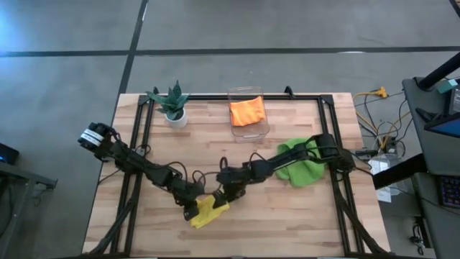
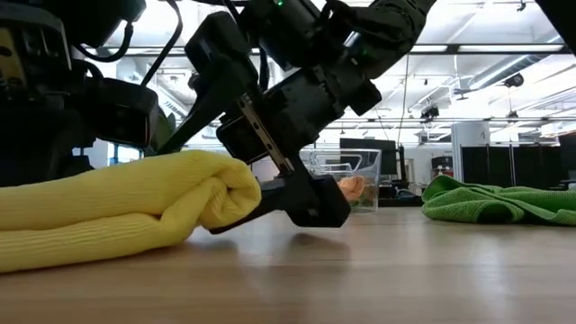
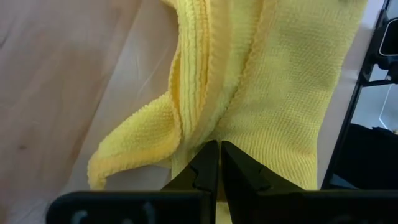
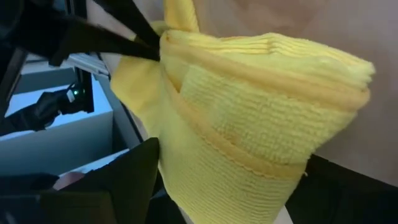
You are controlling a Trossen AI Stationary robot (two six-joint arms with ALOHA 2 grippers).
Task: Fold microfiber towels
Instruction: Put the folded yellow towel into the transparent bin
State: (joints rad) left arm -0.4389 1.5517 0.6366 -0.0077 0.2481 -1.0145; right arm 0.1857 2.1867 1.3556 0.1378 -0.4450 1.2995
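The yellow towel [image 1: 209, 213] lies bunched and folded near the table's front middle; it also shows in the low view [image 2: 117, 211]. My left gripper [image 1: 191, 210] is shut on it at its left side, as the left wrist view [image 3: 217, 154] shows. My right gripper [image 1: 220, 196] is closing on its right, folded end, which fills the right wrist view [image 4: 249, 124]. An orange towel [image 1: 247, 111] lies in a clear bin. A lime green towel heap [image 1: 300, 167] lies on the table at the right, under my right arm. My left gripper pinches several bunched layers of the yellow towel, hemmed edges among them [image 3: 205, 134], between its two shut fingers. The towel spreads away from the fingertips and lies on the table. My right gripper has the towel's thick folded end [image 4: 261, 134] between its two open fingers [image 4: 134, 177], several layers together. It comes slanting down from the table's right. In the low view the fold [image 2: 225, 189] sits a little raised at the fingers, and the rest lies on the table.
A small potted plant [image 1: 174, 105] stands at the far left. The clear bin [image 1: 249, 122] stands at the far middle. A black frame [image 1: 215, 97] runs along the table's sides and back. Bare wood [image 1: 287, 216] shows at the front right.
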